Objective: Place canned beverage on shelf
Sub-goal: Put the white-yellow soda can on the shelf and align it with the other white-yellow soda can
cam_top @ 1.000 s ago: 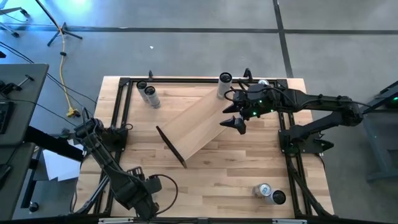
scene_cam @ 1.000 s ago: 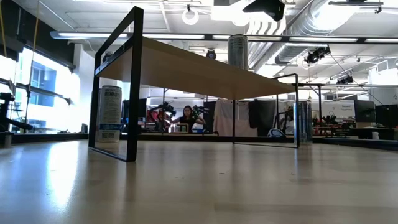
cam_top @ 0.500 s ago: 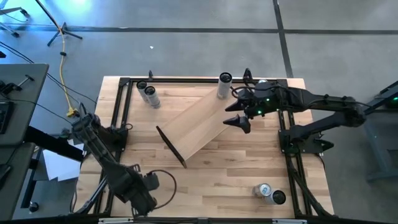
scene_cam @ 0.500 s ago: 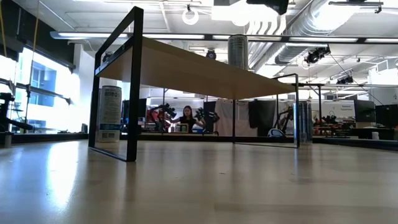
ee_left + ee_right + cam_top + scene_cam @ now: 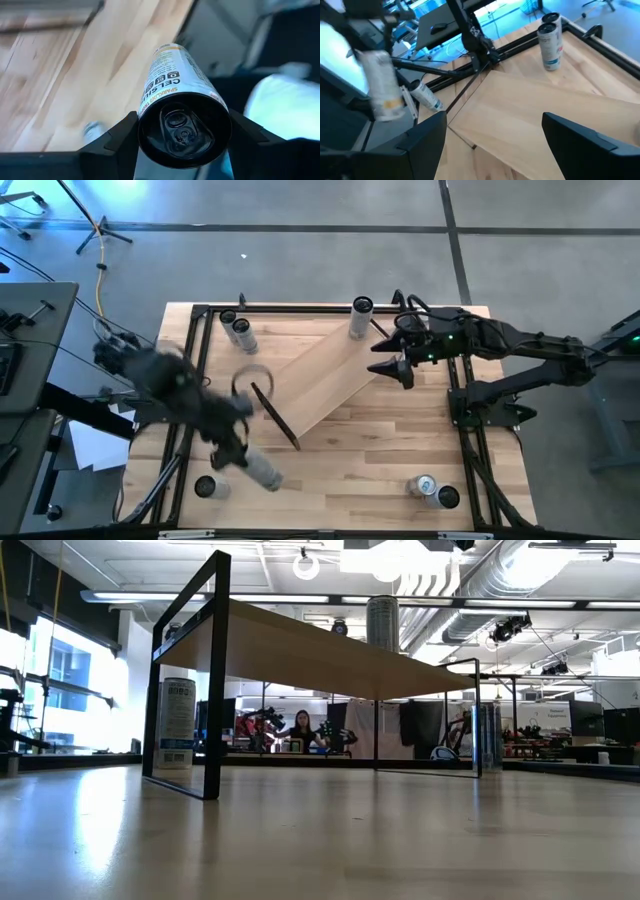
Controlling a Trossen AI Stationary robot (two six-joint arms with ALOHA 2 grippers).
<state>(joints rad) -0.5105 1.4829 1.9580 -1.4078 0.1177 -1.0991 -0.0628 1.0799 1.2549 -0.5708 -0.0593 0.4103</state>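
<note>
Pale wood shelf (image 5: pixel 318 383) sits slanted across the middle of the butcher-block bench (image 5: pixel 390 470), black brackets at both short ends, one end pointing toward the far right corner and the other toward the near left. One slim can (image 5: pixel 359 319) already stands on its far end, by the far edge of the bench; from table height you can see it standing upright on top of the board (image 5: pixel 382 624).

Left gripper (image 5: pixel 238 448) is over the near left part of the bench, just off the shelf's near bracket, and it's clamped on a white can (image 5: pixel 178 100). The wrist camera looks straight at the can's top with the pull tab, with a dark finger (image 5: pixel 117 145) pressed on either side. From above that can (image 5: pixel 262 471) looks blurred and tilted, sticking out toward the near edge.

Right gripper (image 5: pixel 388 367) hovers just off the shelf's far right end, near that standing can, with its fingers spread wide and nothing between them.

Other cans scattered around: two (image 5: pixel 238 332) standing close together near the far left corner, two more (image 5: pixel 434 490) by the near right corner, and one (image 5: pixel 205 486) at the near left edge. Way back in the room a person (image 5: pixel 300 727) is visible under the shelf.
</note>
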